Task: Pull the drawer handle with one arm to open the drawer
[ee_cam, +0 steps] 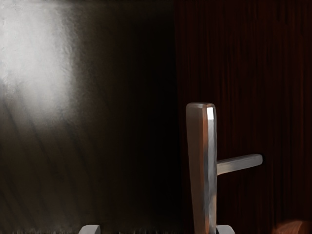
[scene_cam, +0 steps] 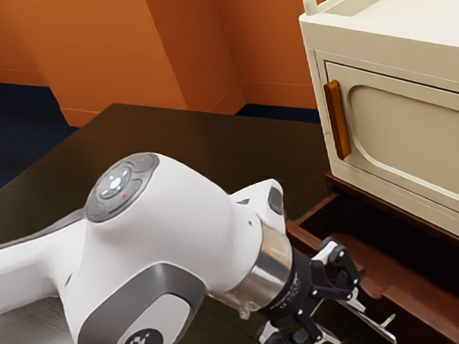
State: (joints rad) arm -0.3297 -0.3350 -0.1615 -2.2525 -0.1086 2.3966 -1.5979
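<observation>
My gripper [scene_cam: 348,324] stands open at the outer side of the dark red-brown drawer [scene_cam: 411,313], with its two fingers spread wide. The drawer is pulled partly out below the cream cabinet, and its dark interior shows. A metal bar handle [scene_cam: 377,329] on the drawer front reaches out past the fingertips. In the wrist view, the tips of the gripper [ee_cam: 157,230] show at the lower edge; the handle [ee_cam: 202,165] lies between them, close to one tip and far from the other. Its post meets the drawer front [ee_cam: 273,87].
The cream cabinet [scene_cam: 410,151] rises above the drawer, with a door bearing an orange-brown handle [scene_cam: 337,118] and a rail on top. A dark table [scene_cam: 167,137] extends under the arm. Orange walls [scene_cam: 107,45] stand behind.
</observation>
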